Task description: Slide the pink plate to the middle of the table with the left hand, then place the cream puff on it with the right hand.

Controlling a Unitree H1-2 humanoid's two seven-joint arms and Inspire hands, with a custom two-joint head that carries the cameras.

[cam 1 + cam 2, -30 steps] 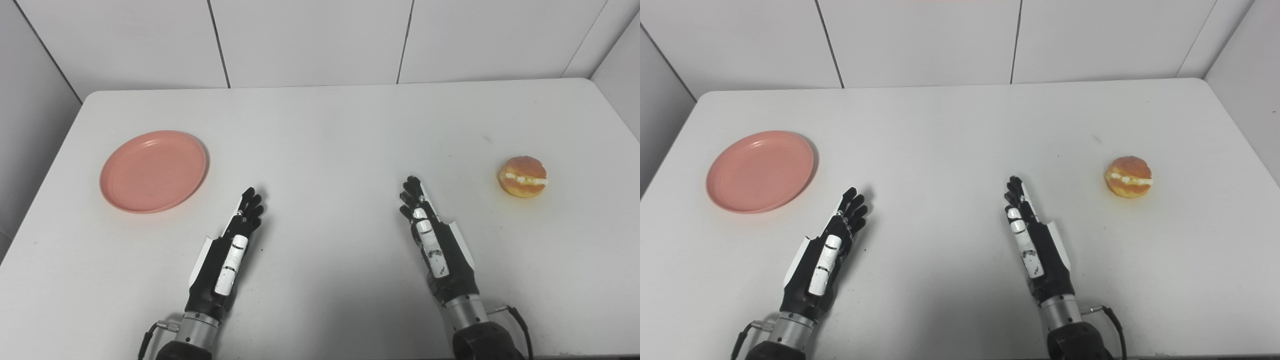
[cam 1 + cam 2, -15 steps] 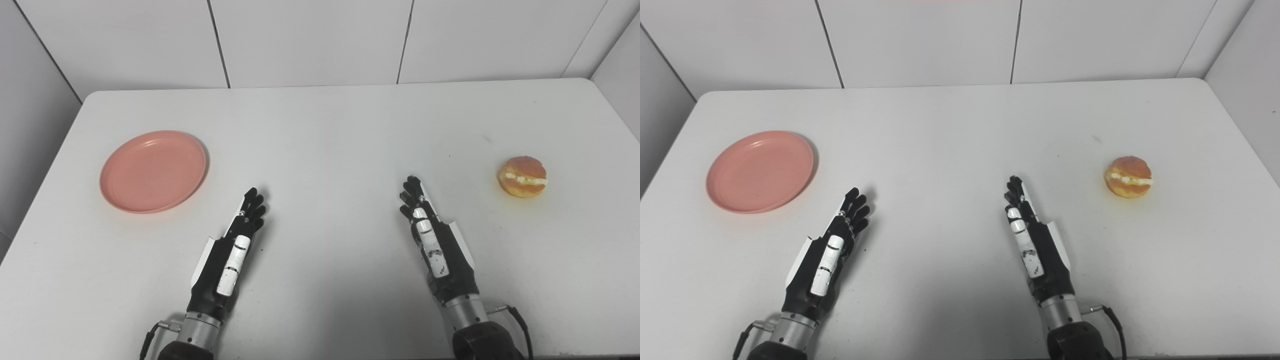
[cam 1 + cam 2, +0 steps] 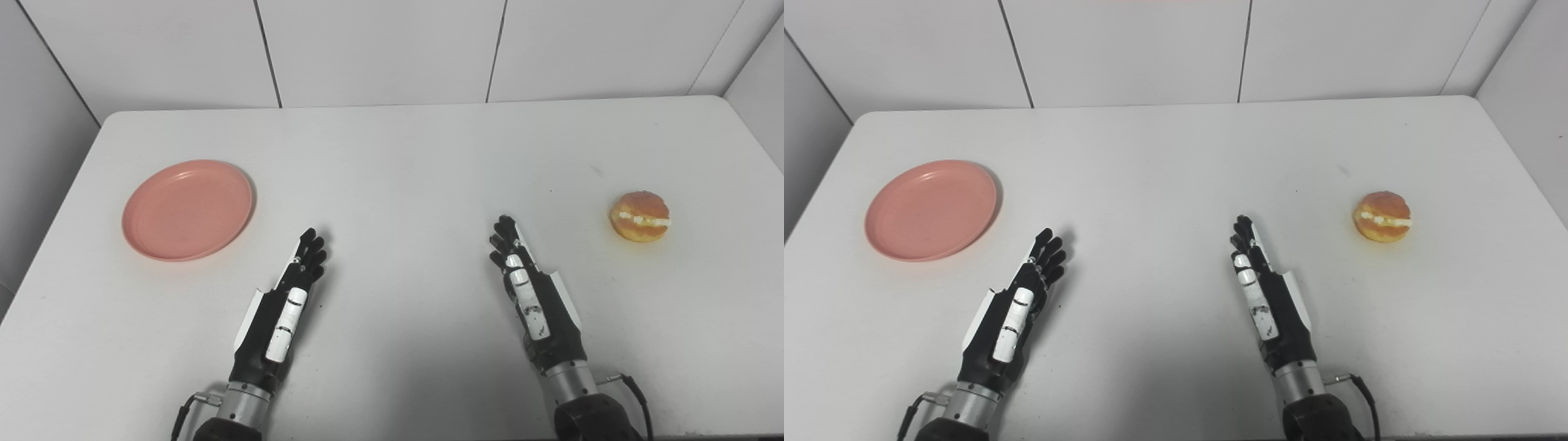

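Observation:
A round pink plate (image 3: pixel 187 209) lies empty on the left side of the white table (image 3: pixel 398 159). A golden cream puff (image 3: pixel 640 216) with a white cream seam sits at the right side. My left hand (image 3: pixel 283 306) rests edge-up near the front, right of and below the plate, fingers straight, holding nothing. My right hand (image 3: pixel 531 294) rests the same way, left of and below the cream puff, fingers straight, holding nothing. Neither hand touches its object.
White wall panels (image 3: pixel 380 49) stand behind the table's far edge. The table's left edge runs close to the plate, and its right edge close to the cream puff. A small dark mark (image 3: pixel 596 169) is on the tabletop above the puff.
My left hand has crept slightly to the right. The right hand, the plate and the cream puff have not moved.

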